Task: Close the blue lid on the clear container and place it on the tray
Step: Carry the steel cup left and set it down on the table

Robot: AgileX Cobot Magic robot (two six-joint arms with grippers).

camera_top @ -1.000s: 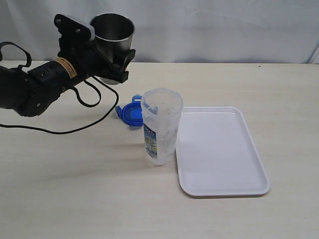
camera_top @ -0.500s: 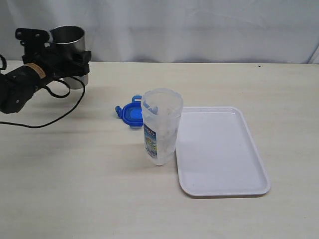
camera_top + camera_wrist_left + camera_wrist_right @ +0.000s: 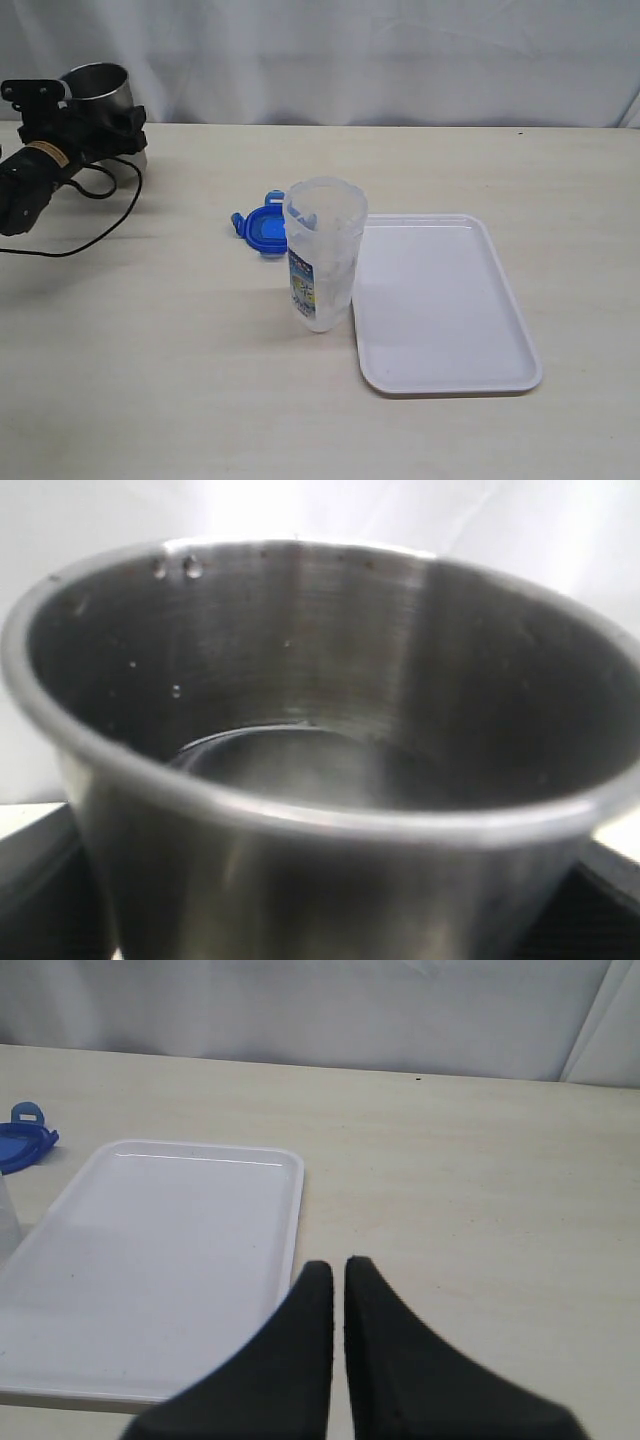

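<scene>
1. Pale wooden table (image 3: pixel 200 400) runs back to a white curtain (image 3: pixel 400 60).
2. My left gripper (image 3: pixel 98 125) sits at the far left rear corner of the table; its jaws are spread wide and clamped on either side of a steel cup (image 3: pixel 98 82); the cup is upright, mouth up; I cannot tell whether its base touches the table.
3. My right gripper (image 3: pixel 338 1290) is held well above the table; its jaws are pressed together, gripping nothing.
4. The container (image 3: pixel 322 255) stands upright with its top open; it is on the table just beside the left edge of the tray (image 3: pixel 450 300), not on it.
5. The lid (image 3: pixel 265 228) lies flat on the table just behind the container, partly hidden by it.
</scene>
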